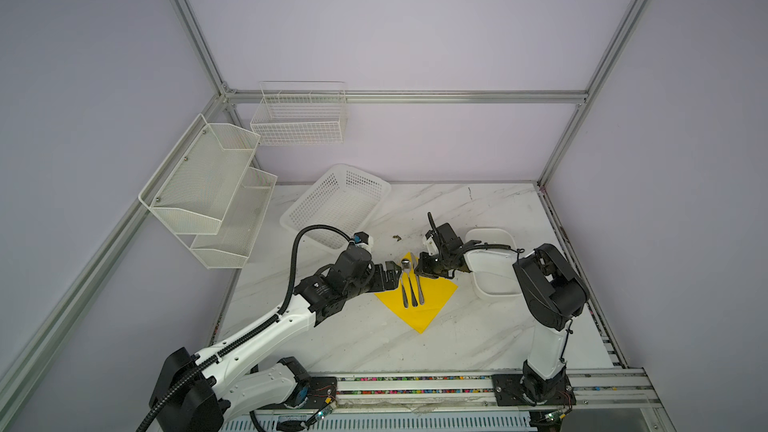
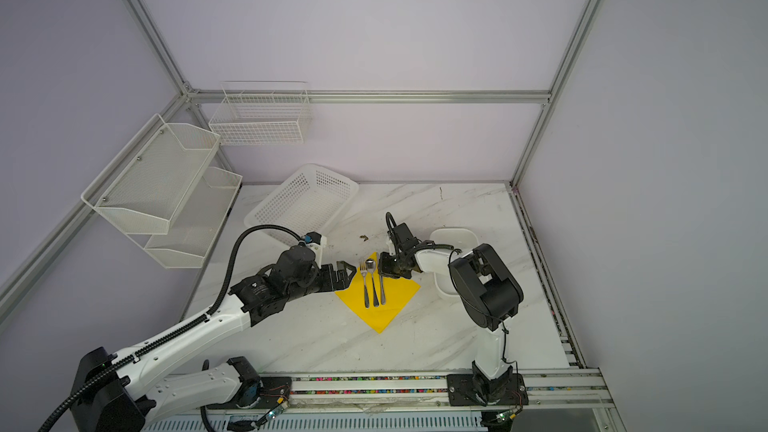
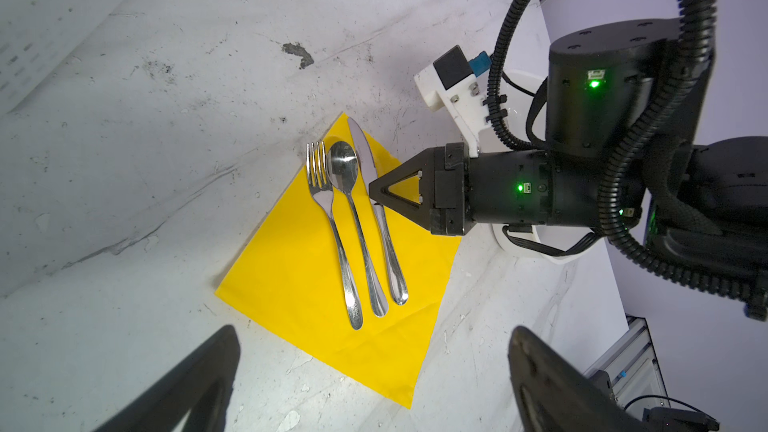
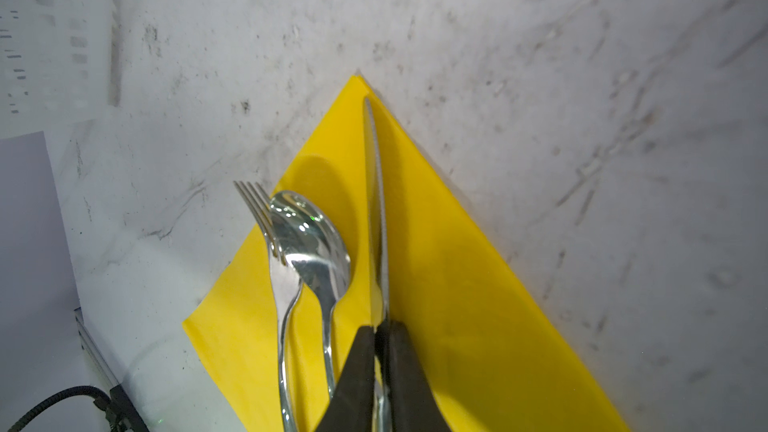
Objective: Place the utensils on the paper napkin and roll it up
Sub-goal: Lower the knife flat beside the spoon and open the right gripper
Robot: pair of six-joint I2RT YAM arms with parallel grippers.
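Observation:
The yellow paper napkin (image 1: pixel 428 309) (image 2: pixel 386 313) (image 3: pixel 291 276) (image 4: pixel 457 284) lies flat as a diamond on the marble table. On it, side by side, lie the fork (image 2: pixel 365 284) (image 3: pixel 332 218) (image 4: pixel 282 284), the spoon (image 2: pixel 372 280) (image 3: pixel 357 218) (image 4: pixel 311 238) and the knife (image 2: pixel 381 288) (image 3: pixel 386 243) (image 4: pixel 380 201). The fork's tines stick out past the napkin's edge. My right gripper (image 1: pixel 419 270) (image 2: pixel 382 270) (image 3: pixel 374 197) (image 4: pixel 380 326) is shut on the knife near where blade meets handle. My left gripper (image 1: pixel 390 276) (image 2: pixel 347 272) (image 3: pixel 374 334) hovers open and empty beside the napkin's left corner.
A white perforated basket (image 1: pixel 336 201) leans at the back left of the table. A white tray (image 1: pixel 494 280) sits under the right arm. Mesh shelves (image 1: pixel 208 193) and a wire basket (image 1: pixel 299 118) hang on the left and back walls. A dark speck (image 1: pixel 397 237) lies behind the napkin.

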